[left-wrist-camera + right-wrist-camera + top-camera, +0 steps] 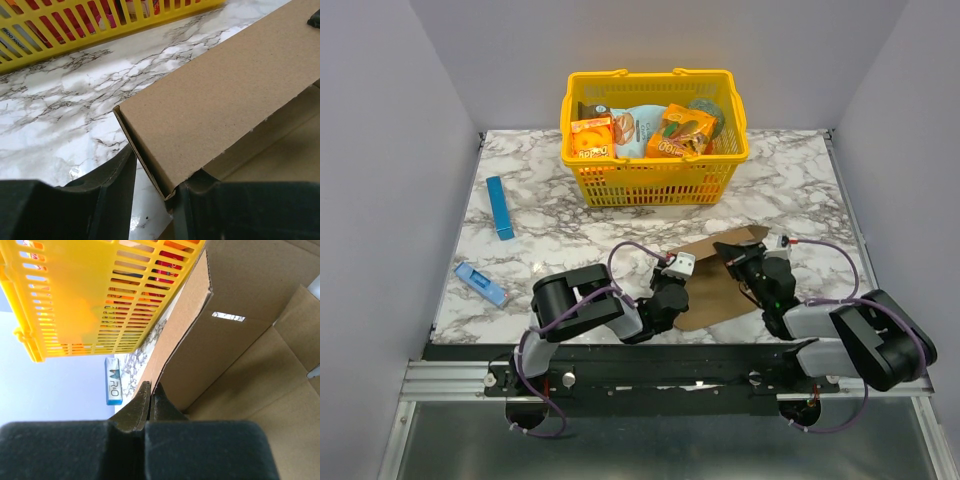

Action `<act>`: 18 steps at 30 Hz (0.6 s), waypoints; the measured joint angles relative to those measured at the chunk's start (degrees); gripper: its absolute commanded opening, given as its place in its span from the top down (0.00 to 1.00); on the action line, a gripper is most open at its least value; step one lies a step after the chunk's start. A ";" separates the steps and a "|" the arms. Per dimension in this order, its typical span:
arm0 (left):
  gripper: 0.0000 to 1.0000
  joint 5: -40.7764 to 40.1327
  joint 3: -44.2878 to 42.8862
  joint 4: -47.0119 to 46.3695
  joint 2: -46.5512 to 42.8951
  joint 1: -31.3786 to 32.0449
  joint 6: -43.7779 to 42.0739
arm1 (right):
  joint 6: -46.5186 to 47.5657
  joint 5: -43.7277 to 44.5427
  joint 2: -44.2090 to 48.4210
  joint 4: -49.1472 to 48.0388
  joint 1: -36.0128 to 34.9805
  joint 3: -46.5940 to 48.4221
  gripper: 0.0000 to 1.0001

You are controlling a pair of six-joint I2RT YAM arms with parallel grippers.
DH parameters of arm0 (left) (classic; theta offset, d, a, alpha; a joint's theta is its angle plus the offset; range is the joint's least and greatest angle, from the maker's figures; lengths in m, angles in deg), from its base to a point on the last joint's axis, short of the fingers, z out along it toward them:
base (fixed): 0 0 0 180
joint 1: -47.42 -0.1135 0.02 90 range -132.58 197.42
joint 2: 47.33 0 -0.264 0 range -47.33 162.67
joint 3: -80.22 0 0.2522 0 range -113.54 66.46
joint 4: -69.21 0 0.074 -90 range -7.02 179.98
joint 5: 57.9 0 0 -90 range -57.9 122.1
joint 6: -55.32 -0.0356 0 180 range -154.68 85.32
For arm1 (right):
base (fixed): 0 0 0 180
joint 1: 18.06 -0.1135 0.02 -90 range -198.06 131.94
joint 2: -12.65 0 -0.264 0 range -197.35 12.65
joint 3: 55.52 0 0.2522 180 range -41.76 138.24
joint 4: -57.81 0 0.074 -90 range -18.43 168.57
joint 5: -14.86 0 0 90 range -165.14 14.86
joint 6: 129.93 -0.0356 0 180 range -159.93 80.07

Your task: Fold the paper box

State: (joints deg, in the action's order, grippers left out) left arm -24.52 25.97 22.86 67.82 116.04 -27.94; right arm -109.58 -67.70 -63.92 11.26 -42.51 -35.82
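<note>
The paper box (715,285) is a brown cardboard sheet lying partly folded on the marble table near the front, between both arms. At its left end is my left gripper (675,275). In the left wrist view the jaws of that gripper (162,170) stand apart, with the corner of a raised flap (215,90) between them. The flap touches the right finger (225,205), and bare marble shows beside the left finger. My right gripper (740,258) is near the middle of the sheet's back flap. There it (151,387) is shut on the thin edge of an upright cardboard wall (235,355).
A yellow basket (650,180) holding orange snack boxes and packets stands behind the cardboard at the back middle. A slim blue box (500,207) lies at the left, and a smaller blue item (480,283) sits near the front left edge. Grey walls close in both sides.
</note>
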 measured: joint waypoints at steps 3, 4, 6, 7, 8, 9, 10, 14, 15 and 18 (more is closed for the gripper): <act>0.74 -0.44 -0.02 -0.48 0.26 0.02 -0.85 | 0.00 0.00 2.10 2.71 -0.04 0.02 0.99; 0.79 -0.59 -0.02 -0.74 0.37 0.02 -1.16 | 0.00 0.00 2.75 3.48 -0.04 0.02 0.99; 0.83 -0.83 -0.02 -1.33 0.59 0.02 -1.75 | 0.00 0.00 4.13 5.18 -0.13 0.02 0.98; 0.84 -0.85 0.02 -1.60 0.66 0.02 -1.97 | 0.02 0.02 4.92 6.21 -0.20 0.02 0.98; 0.88 -0.87 0.09 -2.01 0.74 0.02 -2.45 | 0.07 0.02 5.70 7.15 -0.24 0.07 0.98; 0.90 -0.90 0.15 -2.43 0.85 0.02 -2.95 | 0.07 0.00 6.43 8.24 -0.26 0.15 0.96; 0.91 -0.94 0.15 -2.95 1.03 0.02 -3.67 | 0.07 0.02 7.21 9.35 -0.28 0.26 0.96; 0.97 -1.01 0.26 -5.33 1.66 0.00 -6.56 | 0.37 0.02 10.38 13.29 -0.33 0.44 0.81; 0.97 -0.79 0.39 -5.79 1.70 0.00 -7.58 | 0.72 0.02 11.17 14.14 -0.33 0.46 0.76; 0.85 -0.85 1.64 -7.28 1.46 -0.31 -8.85 | 2.47 0.13 13.46 17.77 -0.33 0.57 0.59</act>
State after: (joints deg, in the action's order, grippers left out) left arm -25.37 27.61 15.58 69.28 115.73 -36.79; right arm -107.11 -67.57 -50.46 29.03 -42.84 -35.25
